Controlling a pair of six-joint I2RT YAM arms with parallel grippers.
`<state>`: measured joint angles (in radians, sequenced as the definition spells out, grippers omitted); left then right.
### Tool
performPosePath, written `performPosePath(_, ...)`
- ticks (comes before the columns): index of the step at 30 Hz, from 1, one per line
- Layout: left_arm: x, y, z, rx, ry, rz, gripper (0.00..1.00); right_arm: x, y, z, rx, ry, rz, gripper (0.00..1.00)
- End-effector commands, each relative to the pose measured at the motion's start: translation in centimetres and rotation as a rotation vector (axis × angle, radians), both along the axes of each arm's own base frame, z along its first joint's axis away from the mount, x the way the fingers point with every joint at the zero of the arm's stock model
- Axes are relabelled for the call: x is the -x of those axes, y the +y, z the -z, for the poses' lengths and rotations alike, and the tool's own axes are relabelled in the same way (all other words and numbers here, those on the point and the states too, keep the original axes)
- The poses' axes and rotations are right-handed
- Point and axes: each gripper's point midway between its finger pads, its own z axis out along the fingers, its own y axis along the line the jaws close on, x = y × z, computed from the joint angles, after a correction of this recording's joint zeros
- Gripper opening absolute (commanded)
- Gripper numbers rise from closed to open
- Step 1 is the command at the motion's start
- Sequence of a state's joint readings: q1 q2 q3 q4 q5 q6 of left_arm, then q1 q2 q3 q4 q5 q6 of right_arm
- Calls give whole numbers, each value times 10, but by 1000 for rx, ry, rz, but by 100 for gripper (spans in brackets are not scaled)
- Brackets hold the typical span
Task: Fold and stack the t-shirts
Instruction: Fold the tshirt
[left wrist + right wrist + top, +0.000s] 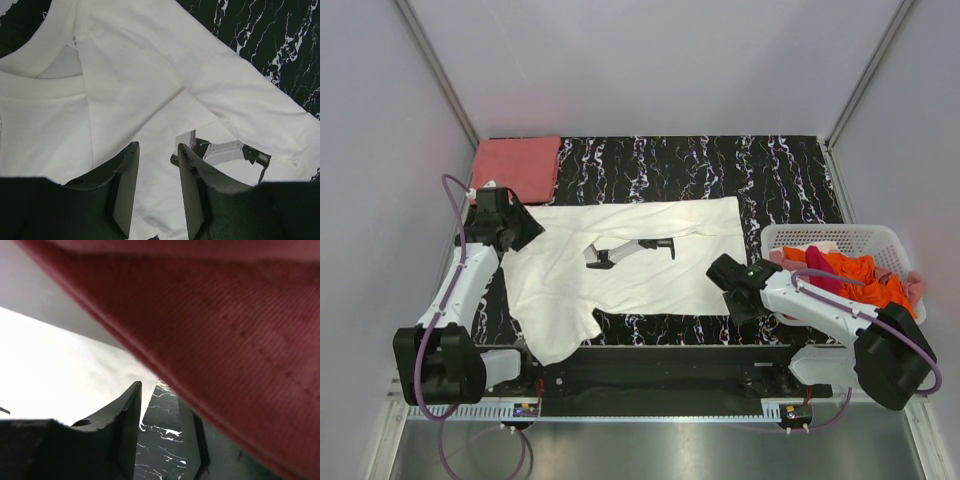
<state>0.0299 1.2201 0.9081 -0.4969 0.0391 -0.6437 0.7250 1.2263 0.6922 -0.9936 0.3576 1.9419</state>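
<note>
**Cream shirt spread flat, basket of shirts at right**

A cream-white t-shirt (690, 225) lies spread across the middle of the black marbled table (720, 165). At the right, a white slatted basket (830, 232) holds crumpled orange (855, 270), magenta (822, 272) and dusty pink (916, 288) shirts. A folded salmon-pink shirt (517, 163) sits upper left. The left gripper (157, 165) hovers over the cream shirt, and the right gripper (720, 272) is at its lower right edge. Both jaws stand partly apart, gripping nothing. A reddish-pink cloth (240, 340) drapes across the right wrist view.
</note>
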Motion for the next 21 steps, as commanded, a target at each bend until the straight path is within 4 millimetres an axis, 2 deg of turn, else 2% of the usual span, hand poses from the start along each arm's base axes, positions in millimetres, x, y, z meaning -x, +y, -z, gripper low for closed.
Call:
performPosePath(1,-9,-13,-20,50,-87,47,42,-13,-16,-2,57,-87,160,43)
performPosePath(3,-9,-12,-22,47,-94,49,42,-16,-18,0,72,-99,183,43)
performPosePath(10,-5,-9,-35,-5,-142,76,45,-16,-5,20,36,-55,202,43)
performPosePath(18,-4,-6,-30,-22,-125,76,46,-13,-7,41,12,-68,237,41)
performPosePath(21,-5,-8,-44,-41,-172,109,48,-15,-10,46,15,-88,240,36)
